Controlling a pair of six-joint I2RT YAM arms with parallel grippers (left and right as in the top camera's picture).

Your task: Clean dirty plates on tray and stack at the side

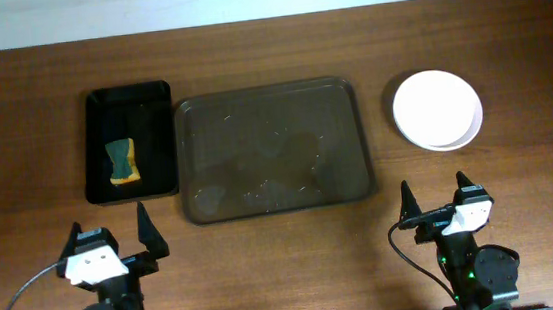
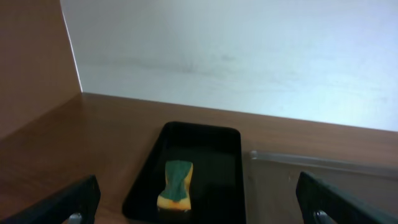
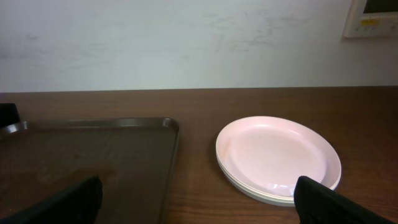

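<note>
White plates (image 1: 437, 109) sit stacked just beyond your right gripper (image 1: 434, 189), the brown tray (image 1: 270, 100) ahead between it and your left gripper (image 1: 109, 230) holds none, and both grippers gape wide and empty, so the job looks done.

My right fingers (image 3: 65, 202) and left fingers (image 2: 62, 204) are cut off by each wrist view's lower edge. In the stacked plates (image 3: 278, 155), the top one hides the lower ones; I can't count them. The tray (image 3: 87, 155) runs off-frame leftward in the right wrist view.
</note>
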